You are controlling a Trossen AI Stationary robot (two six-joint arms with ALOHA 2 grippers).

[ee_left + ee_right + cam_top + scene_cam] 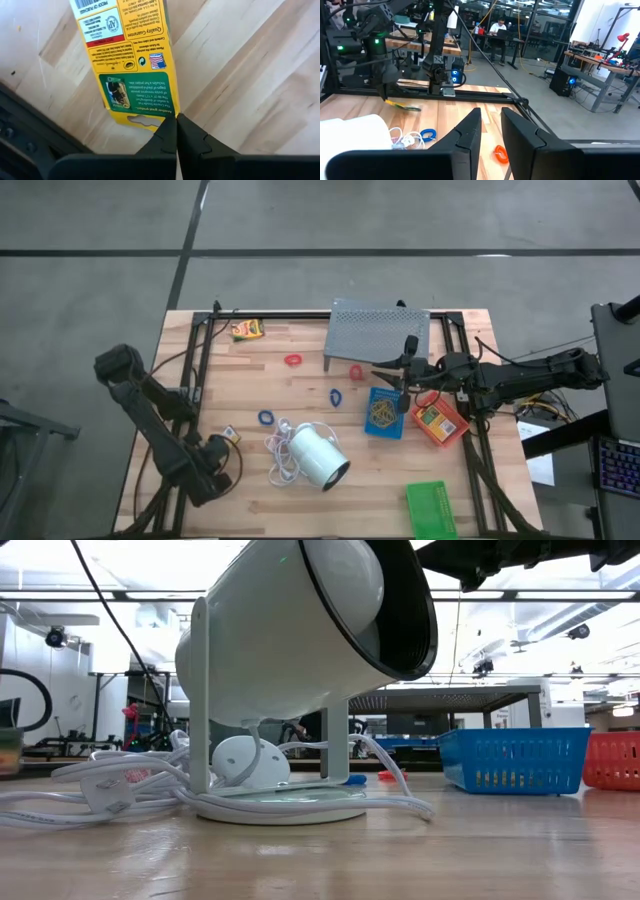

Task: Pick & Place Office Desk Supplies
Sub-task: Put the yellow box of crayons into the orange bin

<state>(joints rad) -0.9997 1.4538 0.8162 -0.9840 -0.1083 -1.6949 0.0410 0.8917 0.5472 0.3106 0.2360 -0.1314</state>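
The left gripper (176,131), jaws pressed together, is pinching a yellow box (131,60) by its edge, probably to carry it. The right gripper (491,131) is hanging over the blue tray (384,413), jaws slightly spread and holding nothing.

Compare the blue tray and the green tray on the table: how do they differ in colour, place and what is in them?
The blue tray lies near the table's middle right, beside the red tray; the green tray sits alone at the near edge. The blue tray holds a tangle of tan rubber bands; nothing shows in the green tray. The right pincer hangs by the blue tray, far from the green one. Both are small rectangular plastic trays.
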